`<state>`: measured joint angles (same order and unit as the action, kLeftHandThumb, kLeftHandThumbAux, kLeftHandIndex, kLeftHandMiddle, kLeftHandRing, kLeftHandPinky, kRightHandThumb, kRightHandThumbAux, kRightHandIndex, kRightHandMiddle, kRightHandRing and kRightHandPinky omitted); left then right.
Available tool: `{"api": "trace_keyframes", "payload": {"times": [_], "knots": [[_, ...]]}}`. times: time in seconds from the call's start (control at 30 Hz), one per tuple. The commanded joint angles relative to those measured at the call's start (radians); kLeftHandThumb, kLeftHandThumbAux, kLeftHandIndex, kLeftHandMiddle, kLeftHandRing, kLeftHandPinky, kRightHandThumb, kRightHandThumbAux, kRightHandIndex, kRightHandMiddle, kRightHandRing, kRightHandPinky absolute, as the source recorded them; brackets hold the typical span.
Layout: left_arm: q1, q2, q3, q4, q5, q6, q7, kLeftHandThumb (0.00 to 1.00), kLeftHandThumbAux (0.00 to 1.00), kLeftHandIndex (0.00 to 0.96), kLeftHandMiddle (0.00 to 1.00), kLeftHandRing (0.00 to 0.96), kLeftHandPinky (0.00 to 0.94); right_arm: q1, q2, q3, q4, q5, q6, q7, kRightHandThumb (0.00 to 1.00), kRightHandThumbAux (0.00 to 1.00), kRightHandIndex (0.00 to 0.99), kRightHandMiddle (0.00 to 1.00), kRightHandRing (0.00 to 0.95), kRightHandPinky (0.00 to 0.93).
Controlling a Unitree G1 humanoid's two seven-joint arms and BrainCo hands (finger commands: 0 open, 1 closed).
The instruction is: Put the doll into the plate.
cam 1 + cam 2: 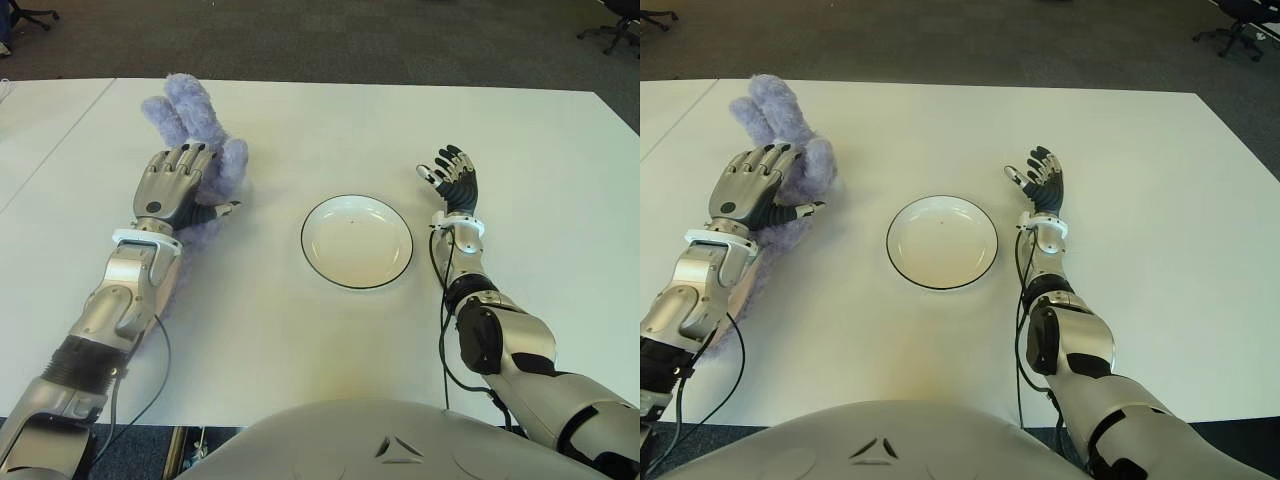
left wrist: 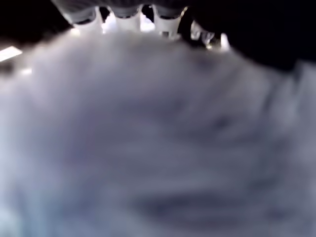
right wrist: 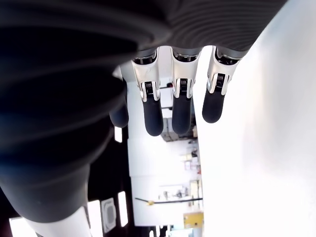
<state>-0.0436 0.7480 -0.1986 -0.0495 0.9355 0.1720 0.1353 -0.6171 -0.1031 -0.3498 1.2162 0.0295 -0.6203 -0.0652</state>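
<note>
Lying under left hand (image 1: 178,178) | doll (image 1: 196,120) (grip open) | right hand (image 1: 455,178) spread

setting: i am in an office or lab room. i face a large plain white table (image 1: 300,340) on dark grey carpet (image 1: 330,40). wheeled office-chair bases (image 1: 607,30) stand at the far corners of the room.
</note>
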Motion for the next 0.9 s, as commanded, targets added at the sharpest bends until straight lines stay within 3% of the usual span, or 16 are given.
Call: {"api": "trace_keyframes", "payload": {"times": [0.03,0.7,0.9], "knots": [[0.033,-0.01,0.012,-0.026,0.009,0.02,-0.051,0.087,0.236,0.0,0.0,0.0,0.0,0.217,0.061,-0.019,0.144,0.017,0.168,0.0,0.059,0.85,0.179,0.192,0.175,0.166],[0.085,-0.01,0.012,-0.105,0.059,0.089,-0.115,0.101,0.26,0.0,0.0,0.0,0.02,0.213,0.052,-0.022,0.145,0.013,0.172,-0.013,0.186,0.859,0.193,0.19,0.184,0.209],[0.104,-0.011,0.019,-0.107,0.065,0.101,-0.119,0.112,0.255,0.0,0.0,0.0,0.017,0.212,0.05,-0.018,0.145,0.008,0.173,-0.019,0.212,0.867,0.211,0.195,0.188,0.185]]}}
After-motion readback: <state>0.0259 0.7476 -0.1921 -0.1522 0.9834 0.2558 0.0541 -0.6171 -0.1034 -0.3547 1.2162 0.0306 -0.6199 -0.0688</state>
